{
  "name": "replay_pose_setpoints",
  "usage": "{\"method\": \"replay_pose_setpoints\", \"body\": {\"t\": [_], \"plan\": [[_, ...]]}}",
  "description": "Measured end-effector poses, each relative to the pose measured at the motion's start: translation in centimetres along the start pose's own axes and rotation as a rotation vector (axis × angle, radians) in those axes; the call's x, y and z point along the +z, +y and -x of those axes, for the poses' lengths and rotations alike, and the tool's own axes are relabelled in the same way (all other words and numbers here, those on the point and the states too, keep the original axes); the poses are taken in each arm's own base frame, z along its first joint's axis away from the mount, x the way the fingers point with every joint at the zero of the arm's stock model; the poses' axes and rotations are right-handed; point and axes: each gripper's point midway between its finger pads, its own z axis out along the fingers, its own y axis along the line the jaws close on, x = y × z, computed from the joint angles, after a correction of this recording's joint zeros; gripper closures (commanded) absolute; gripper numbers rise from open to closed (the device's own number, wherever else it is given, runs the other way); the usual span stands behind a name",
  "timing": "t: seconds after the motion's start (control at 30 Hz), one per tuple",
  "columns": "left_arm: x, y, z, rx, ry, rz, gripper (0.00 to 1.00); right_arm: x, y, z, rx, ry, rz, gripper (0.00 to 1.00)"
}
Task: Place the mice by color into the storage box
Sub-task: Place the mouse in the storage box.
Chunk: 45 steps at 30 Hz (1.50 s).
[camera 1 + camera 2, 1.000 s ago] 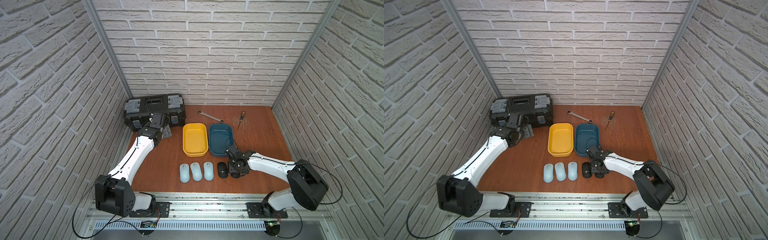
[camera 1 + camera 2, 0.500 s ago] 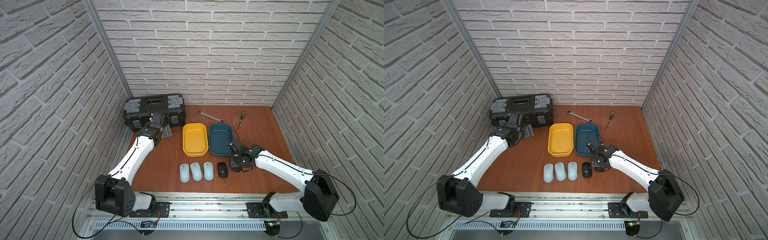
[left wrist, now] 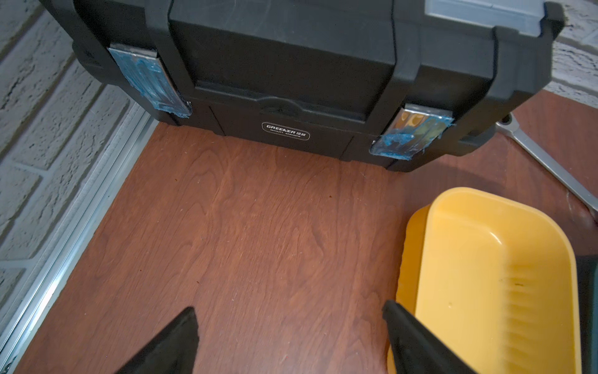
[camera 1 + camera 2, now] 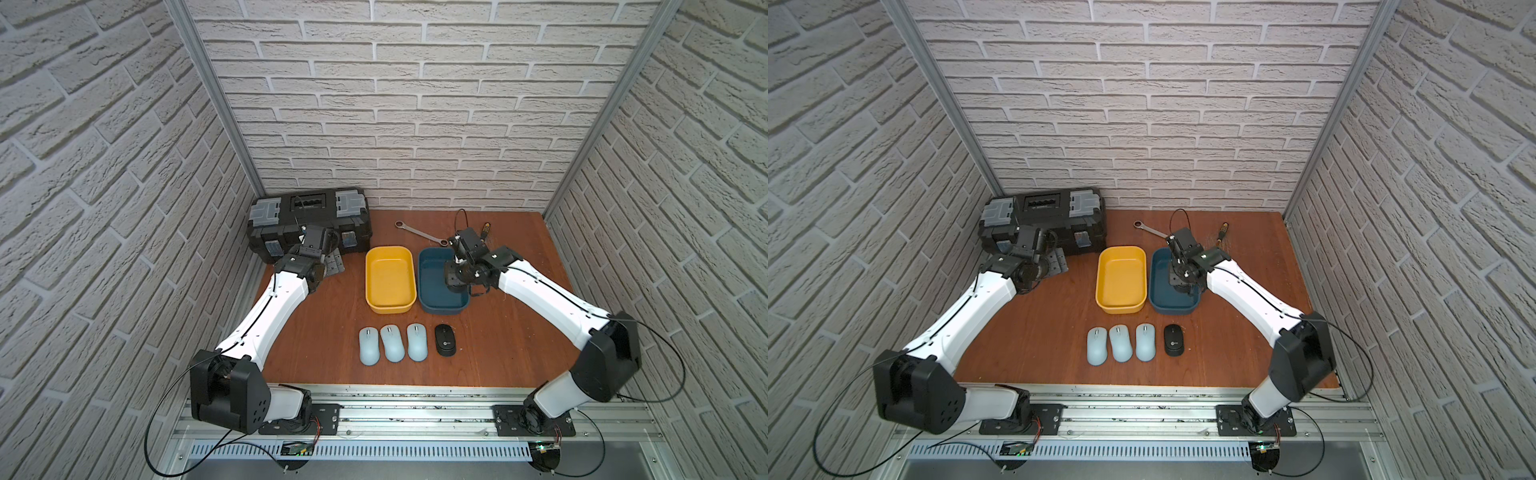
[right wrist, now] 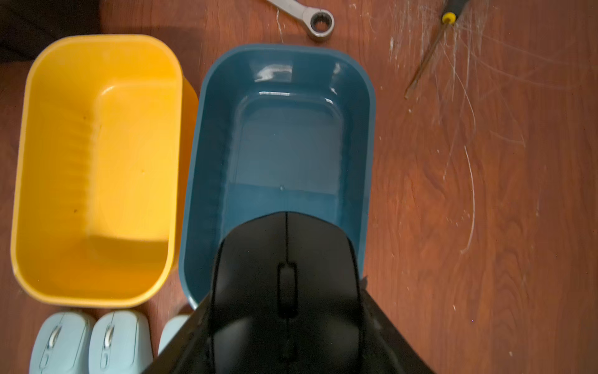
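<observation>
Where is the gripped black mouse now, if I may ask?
Right wrist view: the black mouse sits in the right gripper's jaws, over the blue bin, beside the yellow bin.

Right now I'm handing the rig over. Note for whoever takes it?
Left gripper: open, empty, facing the toolbox.
Right gripper: shut on a black mouse, above the blue bin.
Row in front of the bins: three blue mice, second black mouse.
Done: nothing binned; yellow bin and blue bin are empty.
Left: drop the held mouse, then sort the other four by colour.
</observation>
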Motion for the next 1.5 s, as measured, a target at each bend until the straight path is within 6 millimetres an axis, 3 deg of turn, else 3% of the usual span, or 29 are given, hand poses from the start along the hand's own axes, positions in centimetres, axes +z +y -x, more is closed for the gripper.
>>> {"method": "replay_pose_setpoints", "body": {"t": [0.2, 0.3, 0.4, 0.73, 1.0, 1.13, 1.3, 1.5], "plan": [[0.0, -0.3, 0.2, -0.028, -0.008, -0.014, 0.09, 7.1, 1.8, 4.0, -0.001, 0.052, 0.031, 0.61], [0.0, -0.5, 0.3, -0.042, -0.01, -0.021, 0.08, 10.3, 2.1, 4.0, -0.008, 0.092, 0.035, 0.61], [0.1, -0.5, 0.3, -0.044, -0.009, -0.022, 0.08, 12.1, 1.8, 3.3, -0.011, 0.13, 0.022, 0.61], [1.0, -0.6, -0.2, -0.035, 0.016, -0.009, 0.09, 13.0, 1.9, 3.5, -0.018, 0.14, 0.03, 0.6], [1.0, -0.6, -0.2, -0.034, 0.014, -0.008, 0.08, 17.0, 1.4, 2.0, -0.02, 0.205, 0.0, 0.59], [1.0, -0.6, -0.2, -0.035, 0.014, -0.008, 0.09, 16.8, 1.4, 2.7, -0.016, 0.19, 0.001, 0.58], [1.0, -0.8, -0.3, -0.035, 0.017, -0.01, 0.09, 16.9, 1.2, 2.9, -0.017, 0.186, -0.002, 0.44], [1.0, -1.0, -0.4, -0.034, 0.018, -0.016, 0.08, 16.7, 1.2, 3.1, -0.034, 0.188, -0.002, 0.4]]}}
